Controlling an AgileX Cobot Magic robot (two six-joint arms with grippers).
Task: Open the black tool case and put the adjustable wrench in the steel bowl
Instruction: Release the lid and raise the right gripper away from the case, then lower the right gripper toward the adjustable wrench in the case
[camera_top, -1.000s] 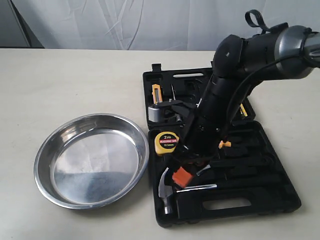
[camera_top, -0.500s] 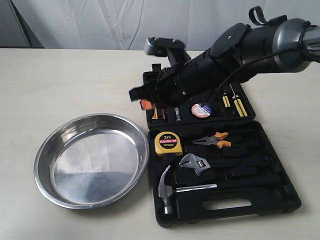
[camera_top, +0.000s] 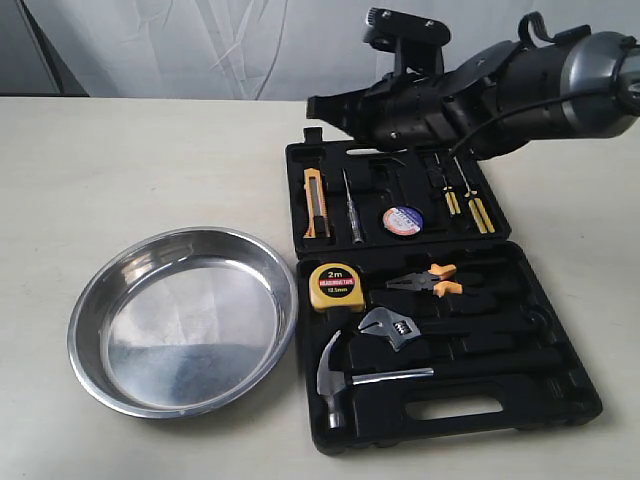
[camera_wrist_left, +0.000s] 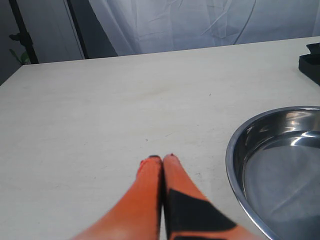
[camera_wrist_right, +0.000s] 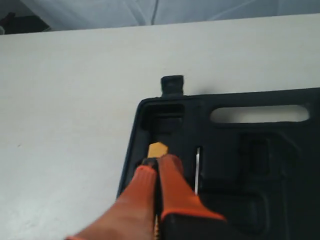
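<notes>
Draw pressed-together right pincer (camera_wrist_right: 154, 163) back across black plastic tool case (camera_top: 568, 396) away from crosswise-lying silver-headed, black-handled adjustable wrench (camera_top: 400, 330).

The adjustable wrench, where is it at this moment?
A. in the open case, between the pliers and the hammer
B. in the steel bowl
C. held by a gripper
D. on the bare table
A: the adjustable wrench lies in the open black tool case, between the pliers and the hammer.
</notes>
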